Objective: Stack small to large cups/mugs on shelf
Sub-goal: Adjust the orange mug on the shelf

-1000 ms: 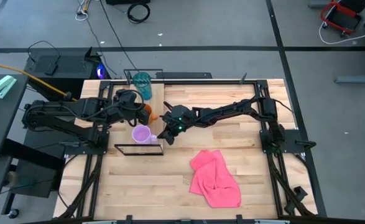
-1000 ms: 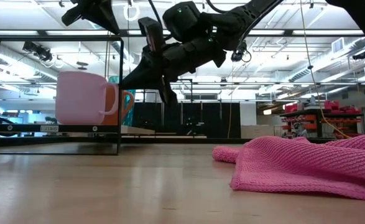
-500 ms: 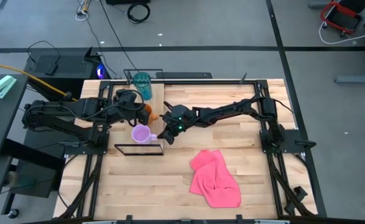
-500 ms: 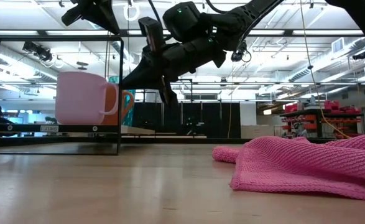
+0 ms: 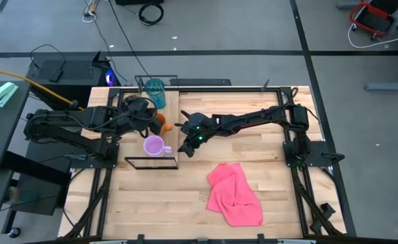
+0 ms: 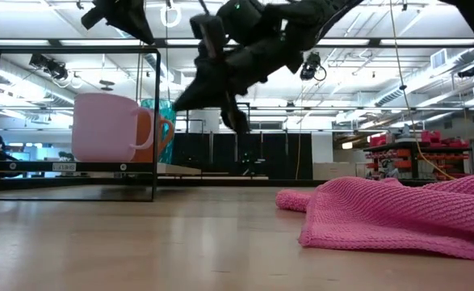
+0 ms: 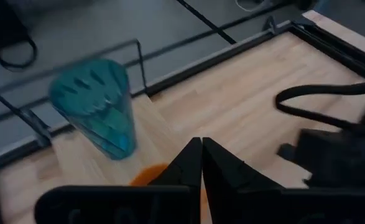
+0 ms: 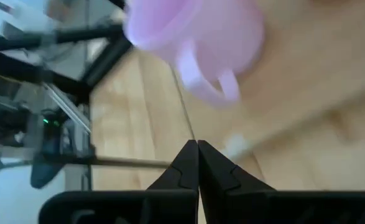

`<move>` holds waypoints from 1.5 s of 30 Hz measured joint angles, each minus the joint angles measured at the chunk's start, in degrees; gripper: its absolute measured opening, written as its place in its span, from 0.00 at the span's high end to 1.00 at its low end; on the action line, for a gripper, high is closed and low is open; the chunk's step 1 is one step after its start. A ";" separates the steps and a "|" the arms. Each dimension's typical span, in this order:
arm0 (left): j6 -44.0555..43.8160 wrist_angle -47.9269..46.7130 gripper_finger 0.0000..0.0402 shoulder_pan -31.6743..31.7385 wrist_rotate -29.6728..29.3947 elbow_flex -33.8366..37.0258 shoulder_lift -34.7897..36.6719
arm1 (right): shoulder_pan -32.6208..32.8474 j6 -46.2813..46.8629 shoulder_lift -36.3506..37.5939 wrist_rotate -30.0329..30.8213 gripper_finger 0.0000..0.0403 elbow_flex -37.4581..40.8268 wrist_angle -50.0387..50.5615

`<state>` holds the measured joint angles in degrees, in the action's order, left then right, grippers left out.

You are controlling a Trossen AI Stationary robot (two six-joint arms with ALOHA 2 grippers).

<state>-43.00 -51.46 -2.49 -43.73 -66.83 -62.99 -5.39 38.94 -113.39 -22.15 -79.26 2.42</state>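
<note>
Three vessels stand in a row on the shelf [image 5: 171,108], a light-wood plank in a thin black frame at the left part of the wooden tabletop [image 5: 253,196]. The lilac-purple mug [image 5: 154,146] sits at the near end, upright, its handle turned toward the right arm. Behind it the orange mug [image 5: 161,122] is partly covered from above by the left arm, and at the far end stands the translucent teal tumbler [image 5: 155,91], upright. In the low view the lilac mug [image 6: 107,127] hides most of the orange mug [image 6: 149,133], with the tumbler [image 6: 159,109] showing behind both.

The left gripper [image 5: 148,115] hangs over the shelf just beside the orange mug, its fingers [image 7: 191,163] pressed together with nothing between them; its wrist camera looks past them to the tumbler [image 7: 99,107] and a sliver of orange [image 7: 150,175].

The right gripper [image 5: 184,147] hovers just off the shelf's right edge, near the lilac mug but apart from it, raised above the tabletop in the low view. Its fingers [image 8: 185,163] are also closed together and empty, with the lilac mug [image 8: 191,34] ahead of them.

A crumpled pink cloth [image 5: 234,194] lies on the tabletop, well apart from the shelf.
</note>
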 joint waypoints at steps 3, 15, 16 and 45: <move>2.77 -1.71 0.94 1.90 -1.25 -0.01 0.00 | -0.11 -0.07 2.74 2.35 0.99 -0.02 2.49; 10.62 -8.97 0.97 15.63 2.73 0.01 0.01 | -0.11 0.41 15.56 17.68 0.98 -0.02 12.48; 11.42 -8.81 0.98 16.57 4.34 0.22 0.01 | -0.12 1.34 16.35 18.45 0.98 -0.04 12.84; 7.21 -8.42 0.96 24.95 14.03 11.37 0.01 | -6.95 -1.52 -2.08 6.34 0.99 -0.09 -7.75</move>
<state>-35.79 -59.87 22.46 -29.69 -55.46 -62.98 -12.34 37.42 -115.48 -15.81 -79.35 -5.33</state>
